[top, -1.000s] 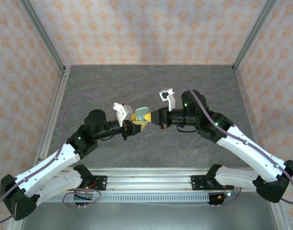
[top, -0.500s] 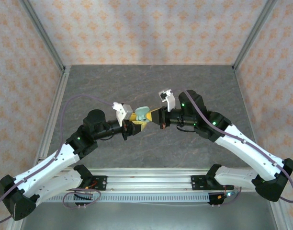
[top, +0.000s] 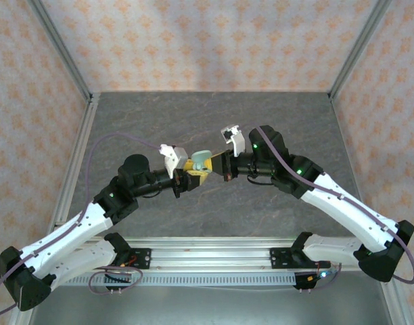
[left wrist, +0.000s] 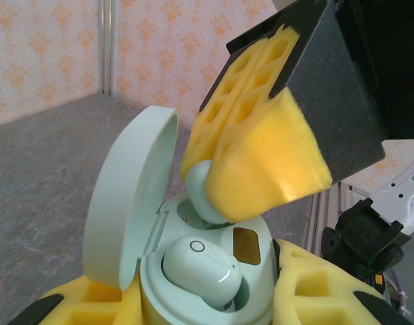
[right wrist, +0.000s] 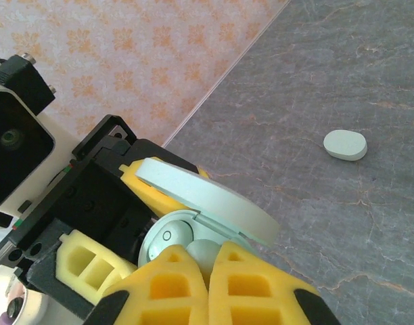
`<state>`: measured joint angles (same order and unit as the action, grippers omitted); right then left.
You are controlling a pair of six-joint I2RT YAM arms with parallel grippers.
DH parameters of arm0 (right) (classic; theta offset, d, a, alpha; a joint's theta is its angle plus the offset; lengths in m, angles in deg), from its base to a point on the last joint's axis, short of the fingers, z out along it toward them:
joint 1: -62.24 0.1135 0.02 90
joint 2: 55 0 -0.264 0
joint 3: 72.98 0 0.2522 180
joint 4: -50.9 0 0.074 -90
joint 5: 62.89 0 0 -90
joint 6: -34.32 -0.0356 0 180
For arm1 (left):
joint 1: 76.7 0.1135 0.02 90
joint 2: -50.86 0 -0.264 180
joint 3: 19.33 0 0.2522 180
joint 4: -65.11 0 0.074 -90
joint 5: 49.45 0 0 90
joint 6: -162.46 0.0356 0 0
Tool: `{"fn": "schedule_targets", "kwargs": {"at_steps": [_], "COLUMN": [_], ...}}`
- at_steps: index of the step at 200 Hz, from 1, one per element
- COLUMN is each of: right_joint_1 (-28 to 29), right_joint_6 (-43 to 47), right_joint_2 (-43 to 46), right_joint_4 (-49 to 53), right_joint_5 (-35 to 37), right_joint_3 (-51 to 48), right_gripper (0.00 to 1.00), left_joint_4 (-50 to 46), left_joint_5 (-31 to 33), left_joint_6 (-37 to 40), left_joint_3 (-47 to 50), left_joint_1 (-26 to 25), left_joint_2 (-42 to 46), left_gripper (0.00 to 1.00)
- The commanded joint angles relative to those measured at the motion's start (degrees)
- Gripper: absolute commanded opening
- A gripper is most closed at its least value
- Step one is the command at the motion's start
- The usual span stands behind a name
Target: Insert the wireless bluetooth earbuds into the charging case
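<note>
The right pincer [right wrist: 210, 274], pinching an earbud [left wrist: 203, 189], has moved left, over the open charging case [left wrist: 126, 203] clamped in the left pincer [top: 192, 175]; a second earbud [left wrist: 200, 267] sits seated.

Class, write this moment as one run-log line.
left claw: holds open charging case | right claw: holds earbud at free slot | other earbud: seated in case | step: inserting

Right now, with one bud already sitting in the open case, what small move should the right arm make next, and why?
Probably ease the right fingers straight down a little, pressing the held bud into the empty socket beside the seated bud. The held bud hangs just over the case, which the left fingers grip with its lid open.
</note>
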<state>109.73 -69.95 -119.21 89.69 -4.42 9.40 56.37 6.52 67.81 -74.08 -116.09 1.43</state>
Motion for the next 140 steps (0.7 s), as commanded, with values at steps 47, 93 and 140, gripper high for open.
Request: {"fn": "schedule_targets", "kwargs": {"at_steps": [47, 93, 140], "right_joint_1": [0.26, 0.24, 0.28], "right_joint_6": [1.47, 1.43, 1.17], "right_joint_2": [2.06, 1.64, 0.67], "right_joint_4": [3.32, 5.25, 6.4], "right_joint_5": [0.19, 1.63, 2.38], "right_joint_3": [0.81, 2.6, 4.47], "right_gripper": [0.08, 0.28, 0.36], "left_joint_4": [2.25, 2.29, 2.04], "left_joint_5": [-0.24, -0.54, -0.61], "left_joint_6": [0.32, 0.25, 0.37], "left_joint_3": [-2.46, -2.87, -3.2], "left_joint_1": [-0.34, -0.37, -0.5], "left_joint_2": [-0.22, -0.89, -1.17], "left_gripper": [0.17, 0.17, 0.17]}}
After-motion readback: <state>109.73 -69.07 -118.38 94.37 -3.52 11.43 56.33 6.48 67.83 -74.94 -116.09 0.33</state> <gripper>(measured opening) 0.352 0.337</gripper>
